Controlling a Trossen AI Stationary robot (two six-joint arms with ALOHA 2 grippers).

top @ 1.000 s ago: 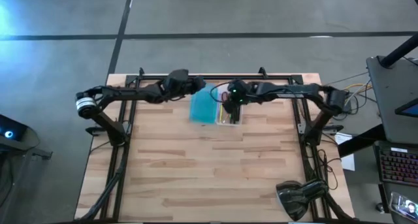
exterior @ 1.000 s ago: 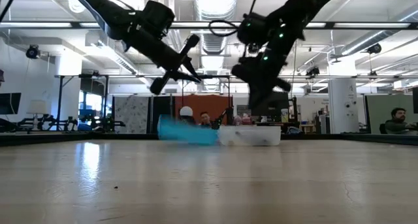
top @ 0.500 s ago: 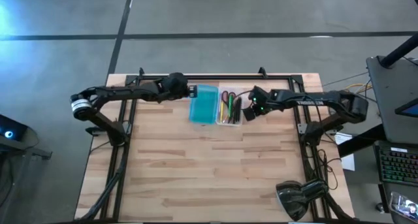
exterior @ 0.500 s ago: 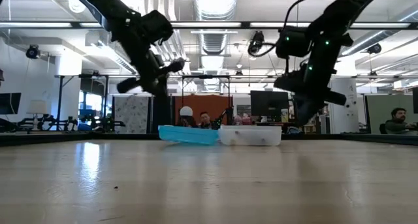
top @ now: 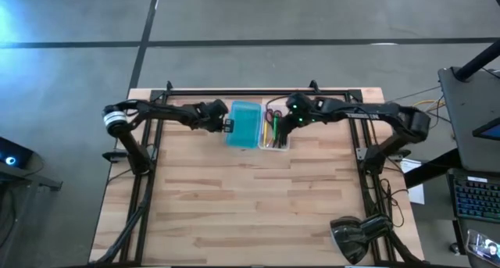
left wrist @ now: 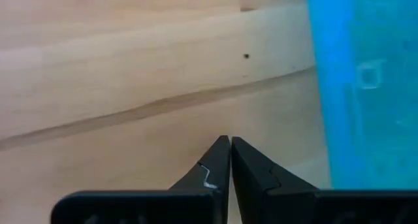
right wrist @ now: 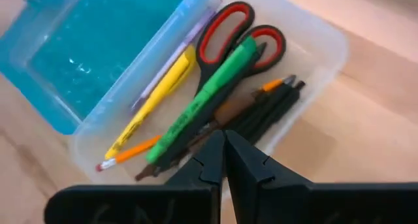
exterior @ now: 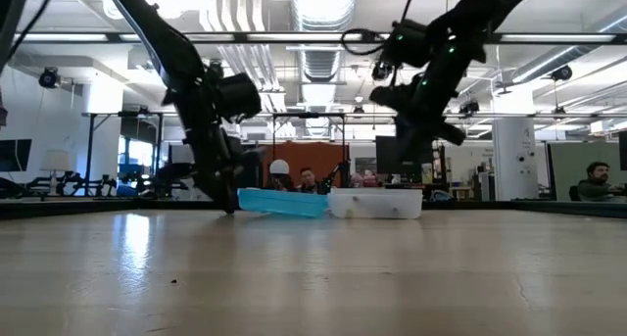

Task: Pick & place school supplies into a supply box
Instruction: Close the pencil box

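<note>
Left gripper (top: 229,126) drops, closed, beside the teal lid (top: 244,124) while right gripper (top: 284,124), closed and empty, returns over the filled tray (right wrist: 307,67), so closing looks next.

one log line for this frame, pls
supplies: in clear tray | lid: open | left gripper: shut, beside lid | right gripper: shut, above tray

No legible text, label, brand, number or sign appears in any view; the green marker's (right wrist: 196,103) printing is too blurred to read.
</note>
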